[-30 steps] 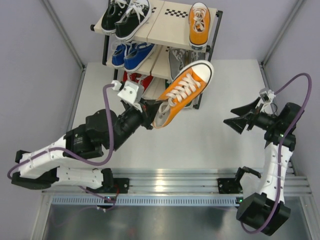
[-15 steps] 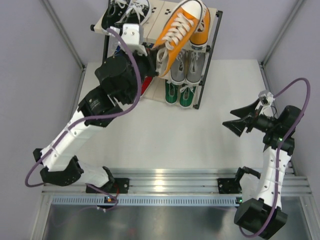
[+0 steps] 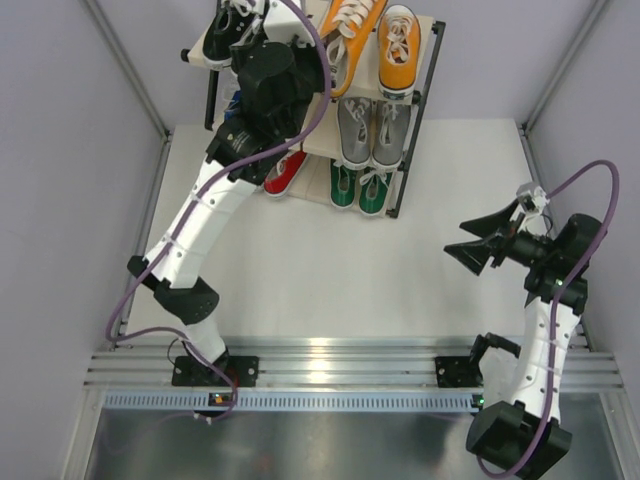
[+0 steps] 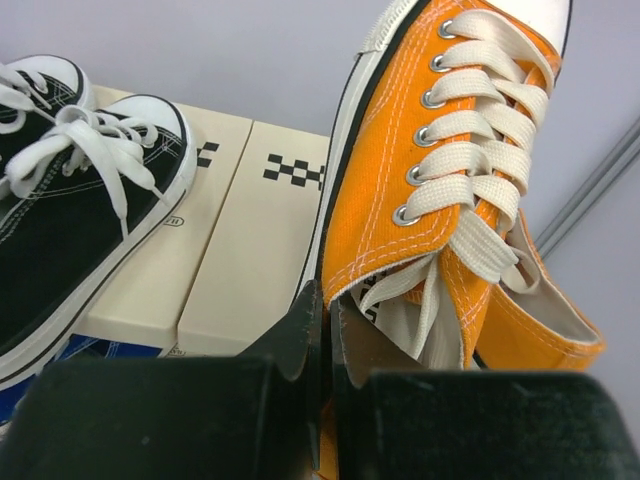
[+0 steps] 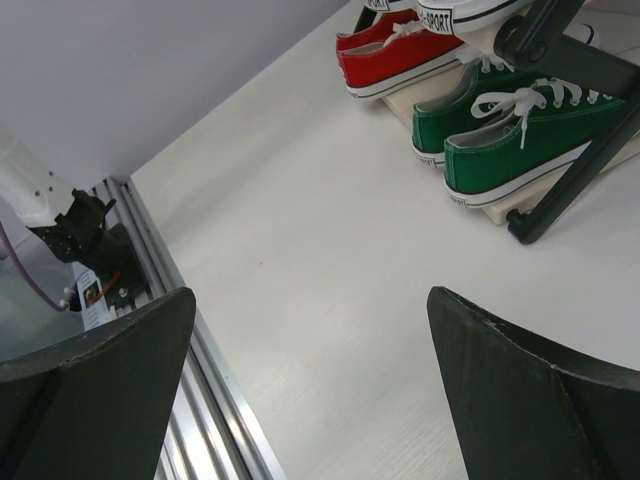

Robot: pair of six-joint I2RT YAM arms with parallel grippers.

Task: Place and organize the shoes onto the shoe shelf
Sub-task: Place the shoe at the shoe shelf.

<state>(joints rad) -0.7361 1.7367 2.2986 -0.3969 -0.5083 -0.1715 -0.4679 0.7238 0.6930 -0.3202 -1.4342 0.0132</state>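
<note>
The white tabletop (image 3: 330, 290) carries the shelf (image 3: 419, 120), with a black pair (image 4: 70, 210) and a lone orange shoe (image 3: 399, 50) on its top tier, a grey pair (image 3: 370, 130) in the middle, and a red pair (image 5: 400, 55) and a green pair (image 5: 510, 135) at the bottom. The left end effector (image 4: 322, 300) is clamped on the opening rim of a second orange shoe (image 4: 400, 190) — tilted over the top tier, between the black pair and its mate — while the right end effector (image 5: 310, 300) hangs wide open and empty above the tabletop, well apart from the shelf.
</note>
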